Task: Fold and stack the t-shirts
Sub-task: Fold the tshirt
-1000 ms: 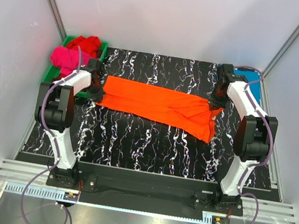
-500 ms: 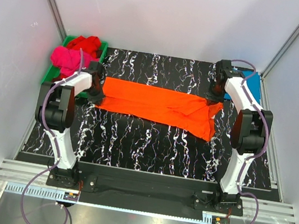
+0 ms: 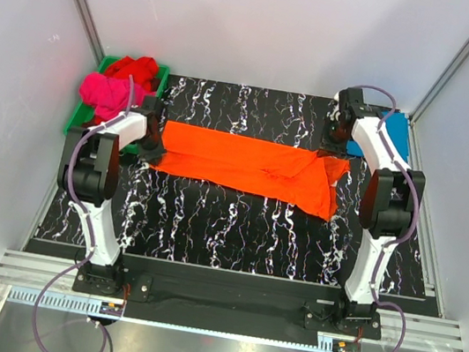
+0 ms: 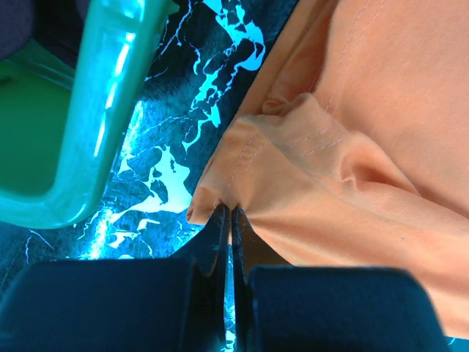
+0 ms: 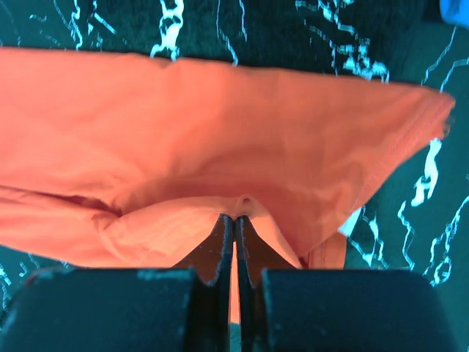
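Note:
The orange t-shirt (image 3: 245, 167) lies stretched in a long band across the black marbled table (image 3: 226, 228). My left gripper (image 3: 152, 143) is shut on its left corner, pinching a hem fold (image 4: 242, 158) at the fingertips (image 4: 228, 210). My right gripper (image 3: 335, 149) is shut on a fold of the same orange t-shirt (image 5: 220, 132) at its right end, the cloth lifted slightly there. A magenta-pink t-shirt (image 3: 101, 90) and a red t-shirt (image 3: 136, 67) lie crumpled in the back left. A teal-blue t-shirt (image 3: 395, 128) lies at the back right, partly hidden by my right arm.
A green plastic tray (image 3: 75, 120) holds the pink and red shirts; its rim (image 4: 88, 132) is close to the left of my left gripper. White walls enclose the table on three sides. Both arm bases stand at the near edge.
My right arm has drawn back and slightly left, carrying the orange shirt's right end with it. The left gripper has barely moved and keeps hold of its corner.

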{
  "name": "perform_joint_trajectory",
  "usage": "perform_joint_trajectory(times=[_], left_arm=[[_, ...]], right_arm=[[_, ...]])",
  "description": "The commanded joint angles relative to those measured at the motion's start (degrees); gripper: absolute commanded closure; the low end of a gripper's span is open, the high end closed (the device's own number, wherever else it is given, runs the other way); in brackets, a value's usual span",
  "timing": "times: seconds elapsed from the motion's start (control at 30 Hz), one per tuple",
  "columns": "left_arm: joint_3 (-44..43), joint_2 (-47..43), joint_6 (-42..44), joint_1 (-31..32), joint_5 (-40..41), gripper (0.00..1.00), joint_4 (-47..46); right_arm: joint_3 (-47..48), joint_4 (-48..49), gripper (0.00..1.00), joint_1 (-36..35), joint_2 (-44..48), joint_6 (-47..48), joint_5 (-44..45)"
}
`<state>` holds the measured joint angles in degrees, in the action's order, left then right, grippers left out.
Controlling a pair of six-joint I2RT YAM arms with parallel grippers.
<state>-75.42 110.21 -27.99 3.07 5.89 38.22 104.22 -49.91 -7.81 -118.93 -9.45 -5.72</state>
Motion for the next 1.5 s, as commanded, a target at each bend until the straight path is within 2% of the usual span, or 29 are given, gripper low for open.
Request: perform_joint_trajectory(times=[0.0, 0.07, 0.17, 0.27, 0.4, 0.43, 0.47, 0.5, 0.57, 0.7, 0.77, 0.87, 0.9, 1.2, 1.47], left_arm=[[-2.63, 0.70, 1.01, 0.53, 1.93, 1.00, 0.89], [-2.72, 0.97, 1.09, 0.62, 2.02, 1.00, 1.25], [-2.89, 1.23, 1.09, 0.71, 1.93, 1.00, 1.33], [-3.07, 1.14, 1.27, 0.71, 1.93, 1.00, 1.42], [-3.16, 1.14, 1.44, 0.71, 1.58, 1.00, 1.33], [-3.07, 1.23, 1.44, 0.71, 1.41, 1.00, 1.42], [-3.07, 1.32, 1.36, 0.80, 1.23, 1.00, 1.68], [-3.07, 1.23, 1.18, 0.80, 1.40, 0.88, 2.21], [-2.81, 0.36, 0.92, 0.80, 1.67, 0.71, 2.39], [-3.59, -3.42, 0.48, 0.80, 1.05, 0.67, 3.35], [-4.38, -4.65, -0.22, 0.80, 1.40, 0.57, 3.97], [-5.09, -5.89, -0.49, 0.80, 1.41, 0.56, 4.24], [-4.83, -6.06, -0.58, 0.80, 1.23, 0.55, 3.97], [4.75, -8.97, -2.25, 0.80, -4.22, 0.49, -2.71], [6.25, -5.98, -2.25, 0.80, -2.47, 0.49, -4.29]], right_arm=[[3.96, 0.96, 0.94, 0.08, -2.70, 2.33, 0.52], [5.37, 0.08, 0.89, 0.08, -3.75, 2.33, 1.49], [7.39, 0.16, 0.87, 0.08, -3.76, 2.60, 1.67], [9.76, -0.36, 1.00, 0.08, -4.98, 3.30, 0.71], [11.35, -1.68, 1.00, 0.08, -6.92, 2.60, -1.31], [11.26, -1.77, 0.97, 0.08, -7.19, 2.42, -3.75], [11.44, -2.81, 0.81, 0.08, -8.58, 2.25, -5.08], [12.74, -3.87, 0.76, 0.08, -9.29, 1.81, -4.92], [12.41, -4.58, 0.69, 0.08, -9.56, 0.58, -3.17], [11.78, -3.96, 0.67, 0.17, -7.63, -0.83, -1.58], [13.54, -7.38, 0.65, 0.17, -6.84, -2.66, 0.34], [15.40, -14.67, 0.63, 1.66, -4.39, -9.86, 3.16], [11.83, -15.47, 0.63, 2.62, -2.90, -13.62, 1.77], [-23.14, -5.91, 0.57, 4.74, 16.18, -24.89, -6.32], [-34.68, 0.16, 0.57, 5.35, 23.30, -27.90, -0.97]])
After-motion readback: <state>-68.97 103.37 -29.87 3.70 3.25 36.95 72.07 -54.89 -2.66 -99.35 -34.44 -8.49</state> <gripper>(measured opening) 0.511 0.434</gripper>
